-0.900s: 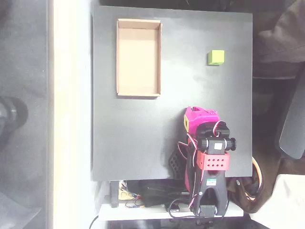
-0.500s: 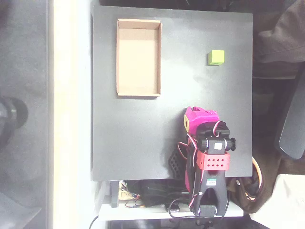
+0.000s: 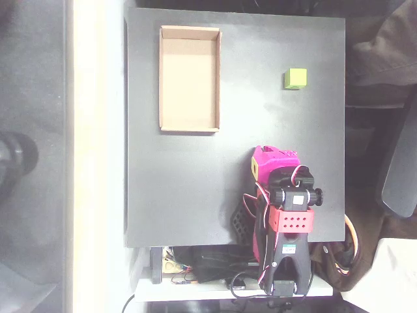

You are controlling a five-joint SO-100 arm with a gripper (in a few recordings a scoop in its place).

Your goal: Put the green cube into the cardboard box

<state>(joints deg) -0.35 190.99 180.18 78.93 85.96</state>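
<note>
In the overhead view the green cube (image 3: 295, 78) sits alone on the black table (image 3: 195, 182), near its upper right corner. The cardboard box (image 3: 189, 78) lies at the upper left, open side up and with nothing inside. The magenta gripper (image 3: 273, 153) is low over the table in front of the arm at the lower right, well below the cube and a short way below and right of the box. Its jaws point up the picture, and from above I cannot make out any gap between them. Nothing is held.
The arm's base and red motor bracket (image 3: 292, 220) stand at the table's lower edge, with cables (image 3: 208, 264) below. A dark chair (image 3: 401, 163) and cloth lie off the table's right edge. A pale strip runs along the left.
</note>
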